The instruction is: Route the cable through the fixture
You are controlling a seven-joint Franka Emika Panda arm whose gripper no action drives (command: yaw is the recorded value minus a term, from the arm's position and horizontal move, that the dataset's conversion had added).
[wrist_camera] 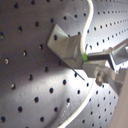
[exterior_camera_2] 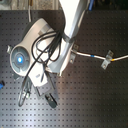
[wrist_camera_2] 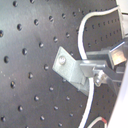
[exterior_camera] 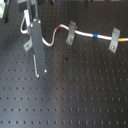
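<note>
The white cable [exterior_camera: 50,36] runs from the first exterior view's upper left, behind my long grey bar [exterior_camera: 37,47], then right through two grey clips [exterior_camera: 71,32] [exterior_camera: 115,40]. Its red-orange band [exterior_camera: 60,28] lies before the middle clip, and its blue band [exterior_camera: 95,36] lies between the two clips. A third clip, the fixture [exterior_camera: 27,45], stands just left of the bar with no cable in it. In both wrist views my gripper [wrist_camera: 87,62] [wrist_camera_2: 89,70] is shut on the cable [wrist_camera: 89,20] [wrist_camera_2: 81,35] right beside this fixture [wrist_camera: 65,45] [wrist_camera_2: 67,65].
The black perforated board [exterior_camera: 75,95] carries everything. In the second exterior view the robot base [exterior_camera_2: 22,57] with its black hoses fills the left, and the arm [exterior_camera_2: 70,30] hides the gripper. A clip [exterior_camera_2: 106,59] holds the cable [exterior_camera_2: 90,54] at the second exterior view's right.
</note>
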